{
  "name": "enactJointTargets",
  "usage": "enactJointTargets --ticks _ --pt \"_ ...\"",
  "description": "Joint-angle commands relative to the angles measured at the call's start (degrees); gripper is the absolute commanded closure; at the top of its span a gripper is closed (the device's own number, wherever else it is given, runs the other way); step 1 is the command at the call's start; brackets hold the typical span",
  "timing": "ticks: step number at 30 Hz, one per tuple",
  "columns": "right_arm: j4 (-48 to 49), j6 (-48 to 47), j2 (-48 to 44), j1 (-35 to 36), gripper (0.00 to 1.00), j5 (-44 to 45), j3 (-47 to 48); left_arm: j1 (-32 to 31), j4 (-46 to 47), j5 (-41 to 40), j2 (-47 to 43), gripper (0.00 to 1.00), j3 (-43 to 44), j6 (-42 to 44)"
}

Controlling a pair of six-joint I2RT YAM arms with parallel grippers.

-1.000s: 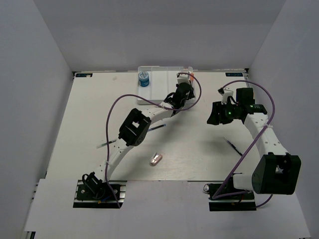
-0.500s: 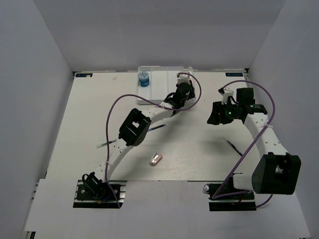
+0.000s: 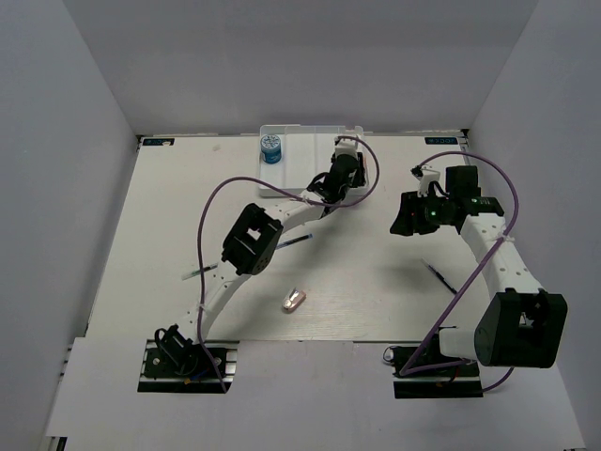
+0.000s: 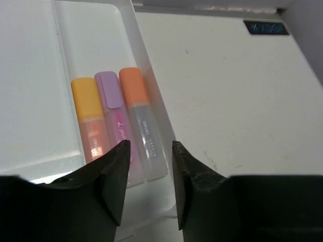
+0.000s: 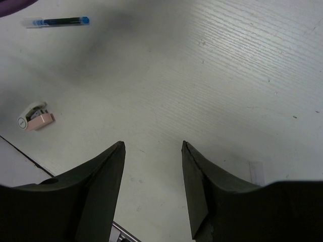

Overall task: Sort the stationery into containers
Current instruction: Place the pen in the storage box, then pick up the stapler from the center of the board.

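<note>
Three short markers [image 4: 113,121] side by side, touching along their lengths, in the narrow outermost compartment of the white tray [image 4: 144,55]: yellow-capped marker [image 4: 86,101], lilac-capped marker [image 4: 112,98], orange-capped marker [image 4: 135,93], caps all toward the far end of the compartment. Just above their near ends, left gripper [image 4: 150,147], jaws parted by a moderate gap with nothing held between them. Seen from overhead, blue round roll [image 3: 270,148] upright at the left end of the same tray, well apart from the left gripper at the right end. To the right of the tray, right gripper [image 5: 151,146] poised above the table [image 5: 242,65], jaws moderately wide and empty. In the right wrist view, beyond those jaws, blue pen [image 5: 56,21] flat on the table and small pink-and-white stapler, the two well apart and neither near the fingertips. In the overhead view, thin dark pen [image 3: 439,275] on the table beside the right forearm [image 3: 502,263], and another thin pen [image 3: 194,273] toward the table's left side, just beside the lower link of the left arm [image 3: 214,291]. Purple cables [image 3: 208,207] looped along both arms.
</note>
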Motion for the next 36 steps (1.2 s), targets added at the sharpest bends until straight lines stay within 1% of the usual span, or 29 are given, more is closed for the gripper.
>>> enactJointTargets --ticks 1,2,3,4,5,6,7,8,9,10,11,12,13,14,16,17,19,20,21,25,26,27,30,33,36 --pt "-1.0 -0.4 -2.9 -0.2 0.46 -1.0 2.4 1.8 -6.6 3.3 -10.7 0.49 3.2 6.5" --pt "-1.7 -0.5 -3.5 -0.2 0.45 -0.6 2.9 2.9 -14.5 6.5 -12.7 0.45 4.3 8.2" --pt "-2.2 -1.1 -3.7 -0.2 0.44 -0.4 3.2 3.4 -18.3 8.1 -14.8 0.38 4.8 10.6" --pt "-2.8 -1.2 -4.4 -0.1 0.44 -0.1 3.5 4.0 -22.0 9.8 -20.4 0.23 3.4 12.0" --pt "-3.3 -1.5 -4.6 -0.2 0.44 0.3 3.7 4.7 -27.8 11.8 -23.6 0.17 1.6 13.5" --pt "-4.4 -2.1 -5.2 -0.2 0.44 0.3 3.5 6.2 -30.2 14.5 -26.9 0.14 -1.0 16.4" --pt "-4.6 -2.7 -5.5 -0.2 0.43 0.2 3.2 6.9 -32.5 15.7 -33.8 0.11 -4.1 17.9" --pt "-5.2 -3.9 -5.8 -0.2 0.42 -1.7 2.6 8.2 -36.7 19.2 -37.1 0.09 -10.6 19.9" --pt "-6.2 -6.1 -6.8 -0.2 0.42 -3.0 1.3 9.0 -39.1 22.1 -40.1 0.09 -13.8 23.8" --pt "-6.3 -7.1 -7.3 -0.1 0.42 -3.8 0.4 9.7 -41.3 24.8 -43.1 0.11 -16.7 25.1" --pt "-6.3 -7.7 -7.9 0.1 0.43 -4.9 -0.5 11.2 -46.5 30.5 -48.3 0.18 -22.1 28.3" --pt "-6.1 -7.8 -8.7 0.2 0.43 -4.7 -2.1 11.8 -48.9 32.0 -50.6 0.21 -24.5 29.9" --pt "-6.3 -7.8 -8.8 0.2 0.45 -3.9 -2.5 11.8 -53.1 33.5 -54.7 0.22 -27.1 30.0" --pt "-6.9 -8.2 -8.8 0.2 0.46 -3.6 -2.6 12.3 -54.9 34.8 -56.4 0.3 -31.8 30.1" --pt "-7.5 -8.3 -8.9 0.1 0.46 -2.8 -2.9 12.3 -60.4 37.0 -59.0 0.36 -36.3 29.0" --pt "-7.5 -8.4 -9.1 0.2 0.47 -2.8 -3.0 11.7 -61.9 37.6 -61.3 0.41 -41.0 28.5" --pt "-7.6 -8.3 -10.0 0.3 0.46 -2.6 -3.1 10.8 -62.9 37.5 -63.6 0.47 -45.7 27.4" --pt "-7.7 -8.3 -10.3 0.2 0.46 -2.7 -3.0 10.8 -62.7 37.5 -66.2 0.48 -50.2 27.0" --pt "-7.7 -8.2 -10.5 0.3 0.46 -2.6 -3.0 10.8 -62.1 38.0 -67.1 0.47 -52.3 26.4" --pt "-7.7 -7.6 -11.2 0.2 0.46 -2.1 -3.4 10.3 -60.9 39.2 -68.6 0.48 -60.6 25.9" --pt "-7.5 -7.4 -11.7 0.1 0.46 -2.0 -3.6 10.3 -60.3 39.2 -68.8 0.48 -62.1 23.8" --pt "-7.4 -7.3 -12.0 0.2 0.46 -1.9 -3.8 10.3 -59.4 39.5 -69.1 0.47 -64.7 23.6" --pt "-7.4 -7.3 -11.9 0.1 0.46 -1.3 -4.6 9.8 -58.6 38.8 -67.4 0.47 -65.2 23.1" --pt "-7.0 -7.2 -11.2 0.2 0.46 -1.6 -4.8 9.8 -57.6 40.4 -64.4 0.47 -65.4 21.6" --pt "-7.3 -7.1 -10.3 0.0 0.46 -1.6 -4.2 9.8 -57.5 43.3 -61.8 0.48 -63.9 20.4"
